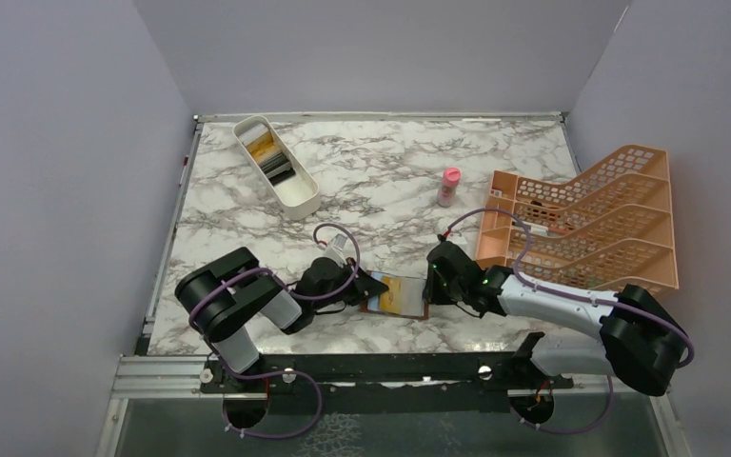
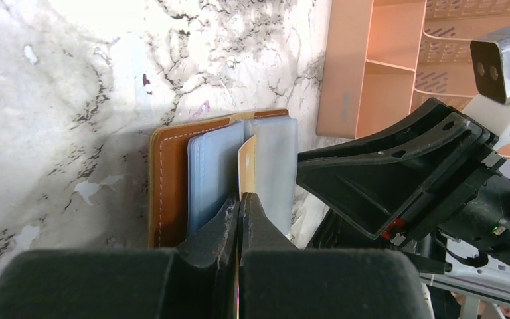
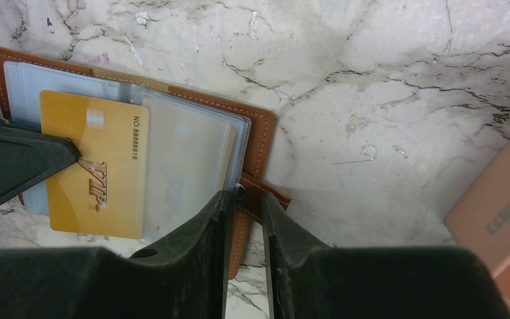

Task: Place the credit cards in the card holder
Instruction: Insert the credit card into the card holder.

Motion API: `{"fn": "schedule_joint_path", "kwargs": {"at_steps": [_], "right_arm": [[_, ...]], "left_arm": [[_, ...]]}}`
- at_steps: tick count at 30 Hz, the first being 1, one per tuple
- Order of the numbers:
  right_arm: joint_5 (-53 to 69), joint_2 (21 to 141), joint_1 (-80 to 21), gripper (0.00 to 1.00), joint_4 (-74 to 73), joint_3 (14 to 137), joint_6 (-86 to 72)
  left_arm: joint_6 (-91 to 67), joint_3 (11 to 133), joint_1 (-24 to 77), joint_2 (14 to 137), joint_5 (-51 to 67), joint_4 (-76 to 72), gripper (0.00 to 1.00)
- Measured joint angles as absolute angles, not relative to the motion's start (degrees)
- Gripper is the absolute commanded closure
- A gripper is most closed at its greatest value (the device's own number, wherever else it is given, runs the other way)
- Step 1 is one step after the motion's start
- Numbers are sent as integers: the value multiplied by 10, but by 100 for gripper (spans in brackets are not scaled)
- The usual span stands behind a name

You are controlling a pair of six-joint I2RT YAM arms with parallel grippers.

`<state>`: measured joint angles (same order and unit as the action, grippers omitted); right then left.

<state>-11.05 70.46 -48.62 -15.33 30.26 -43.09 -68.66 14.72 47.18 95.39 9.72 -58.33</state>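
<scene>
Marble tabletop fills the overhead view, and the card holder lies open on it at lower centre, between the two grippers. Its brown outside faces down, and its blue-grey inside with clear leaves faces up.

The left gripper comes in from the left of the overhead frame. Its jaws are pressed together on one edge of a gold card (printed "VIP", with a number along one side). In the left wrist view that card stands on edge between two of the holder's clear leaves. How deep it sits in a pocket I cannot tell.

The right gripper reaches in from the right of the overhead frame. Its jaws are drawn narrow but part open at the brown snap tab at the holder's right edge.

Other credit cards, gold and dark, lie in the white tray at the upper left, well apart from the holder. A pink bottle stands upright right of centre, near the orange rack at the right edge of the table.
</scene>
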Motion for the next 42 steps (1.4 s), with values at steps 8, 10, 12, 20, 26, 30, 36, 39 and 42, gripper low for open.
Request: {"fn": "schedule_joint_path", "kwargs": {"at_steps": [8,10,12,20,26,30,36,39,42], "right_arm": [[-110,705,-486,72,-153,303,-435],[-109,705,-486,73,-153,303,-435],[-108,705,-486,73,-153,303,-435],[-103,704,-485,74,-149,299,-438],[-99,698,-483,75,-148,296,-442],[-97,691,-483,76,-155,295,-445],[-91,685,-483,76,-157,288,-447],[-88,682,-483,76,-156,285,-450],[-80,678,-483,76,-156,280,-450]], "left_arm": [[-696,138,479,960,85,-603,100],[-696,140,486,962,79,-605,100],[-696,148,495,973,71,-609,100],[-698,159,522,994,30,-633,100],[-699,158,541,995,-8,-646,100],[-703,150,552,995,-33,-659,100],[-705,121,556,974,-61,-668,100],[-699,105,556,952,-73,-667,100],[-690,102,556,943,-76,-666,100]]}}
